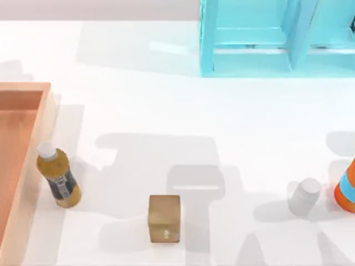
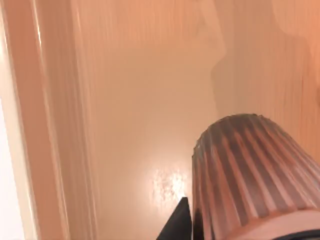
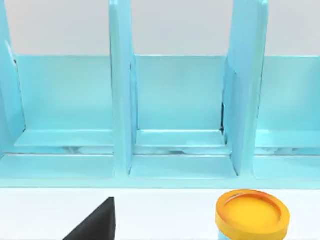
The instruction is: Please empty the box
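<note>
Left gripper [image 2: 186, 225] sits low inside the box [image 2: 125, 100], beside a ribbed cup [image 2: 250, 175]; cannot tell its finger state. Risk: a poorly centred grasp tips the cup or snags the wall.

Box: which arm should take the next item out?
Left, most likely. Its wrist view looks straight down at the box floor, with a ribbed cup right beside its dark claw tip. The box sits at the table's left edge; the right wrist view faces the turquoise shelf.
</note>
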Available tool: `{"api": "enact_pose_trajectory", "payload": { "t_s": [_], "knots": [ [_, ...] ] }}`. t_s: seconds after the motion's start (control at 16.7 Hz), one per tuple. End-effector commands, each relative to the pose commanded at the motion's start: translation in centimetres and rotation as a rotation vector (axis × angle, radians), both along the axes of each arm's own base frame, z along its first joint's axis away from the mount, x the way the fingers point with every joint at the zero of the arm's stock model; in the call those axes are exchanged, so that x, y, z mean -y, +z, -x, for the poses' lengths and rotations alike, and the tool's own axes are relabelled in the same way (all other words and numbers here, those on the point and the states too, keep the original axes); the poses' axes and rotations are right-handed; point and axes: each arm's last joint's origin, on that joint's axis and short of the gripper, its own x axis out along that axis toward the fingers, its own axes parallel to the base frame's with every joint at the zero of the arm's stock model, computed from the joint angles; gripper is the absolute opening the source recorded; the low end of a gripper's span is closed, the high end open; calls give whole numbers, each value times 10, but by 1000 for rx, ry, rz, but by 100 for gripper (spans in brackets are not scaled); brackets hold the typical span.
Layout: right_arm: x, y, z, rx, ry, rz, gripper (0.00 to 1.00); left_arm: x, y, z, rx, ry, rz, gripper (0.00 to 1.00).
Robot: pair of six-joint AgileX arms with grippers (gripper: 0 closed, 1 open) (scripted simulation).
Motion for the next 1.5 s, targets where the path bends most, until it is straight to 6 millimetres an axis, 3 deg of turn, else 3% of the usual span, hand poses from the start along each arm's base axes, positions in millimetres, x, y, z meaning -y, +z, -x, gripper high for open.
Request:
{"api": "enact_pose_trajectory", "payload": {
  "t_s": [0.3,0.6,0.72,0.84,1.08,1.32,1.5],
  "knots": [
    [0,0,0,0,0,0,100,-3,-36,-24,-128,32,2,0],
    [0,0,0,0,0,0,100,-4,-39,-25,-131,33,1,0],
    [0,0,0,0,0,0,100,7,-41,-34,-118,0,-15,0],
    [0,0,0,0,0,0,100,33,-48,-49,-94,-46,-37,0],
    [0,0,0,0,0,0,100,123,-72,-75,-49,-91,-40,0],
    [0,0,0,0,0,0,100,206,-104,-70,-65,-45,-3,0],
    [0,0,0,0,0,0,100,234,-122,-56,-111,11,4,0]
  ]
}}
